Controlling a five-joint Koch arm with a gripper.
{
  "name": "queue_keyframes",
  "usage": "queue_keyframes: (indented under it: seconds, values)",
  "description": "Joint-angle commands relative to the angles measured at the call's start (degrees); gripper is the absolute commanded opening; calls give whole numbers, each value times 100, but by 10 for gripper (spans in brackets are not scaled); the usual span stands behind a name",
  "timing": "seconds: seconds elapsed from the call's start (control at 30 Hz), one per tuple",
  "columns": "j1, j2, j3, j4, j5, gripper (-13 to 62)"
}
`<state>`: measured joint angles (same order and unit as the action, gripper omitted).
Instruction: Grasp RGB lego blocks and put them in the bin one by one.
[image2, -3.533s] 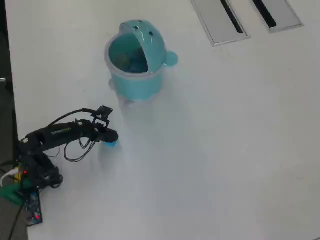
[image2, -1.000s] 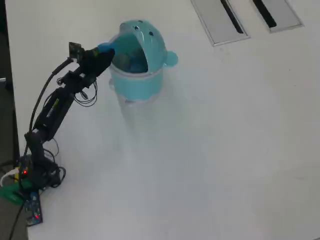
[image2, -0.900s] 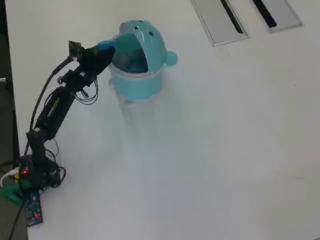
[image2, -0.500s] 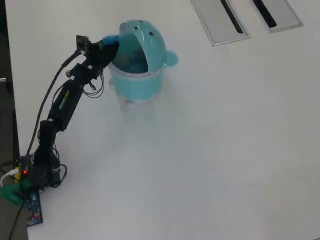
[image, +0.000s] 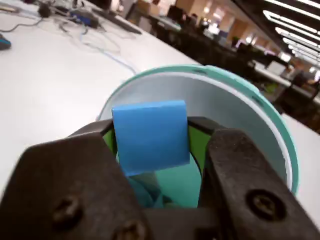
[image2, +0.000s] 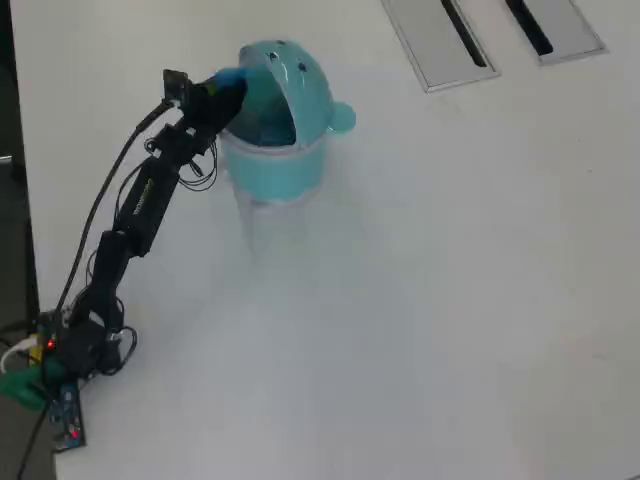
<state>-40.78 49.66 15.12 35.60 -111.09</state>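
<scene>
In the wrist view the fingers (image: 150, 137) are closed onto a blue lego block (image: 150, 134), one dark finger (image: 75, 185) pressing its left side and the other its right, so the block sits clamped between them with its flat face toward the camera. Directly beyond the block, toward 12 o'clock, is the open mouth of the turquoise bin (image: 270, 120), whose pale inner wall curves around behind the block; the block hangs just inside the near rim. Some bluish shapes lie down inside the bin below the block, but they are too blurred to name. In the overhead view the arm (image2: 140, 205) stretches from its base at the 8 o'clock corner of the white desk (image2: 450, 300) up toward 1 o'clock, and the fingers (image2: 228, 84) with the blue block (image2: 230, 78) meet the bin (image2: 275, 150) at its 10 o'clock rim. The bin stands upright with its domed lid (image2: 300, 75) tipped back and its side knob (image2: 343, 118) pointing to 3 o'clock. Two grey slotted panels (image2: 440, 40) lie at the desk's 1 o'clock edge.
</scene>
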Motion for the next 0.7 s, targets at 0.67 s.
queue_keyframes:
  seconds: [0.67]
  values:
    - [70,-149,-826,-70,-272,279]
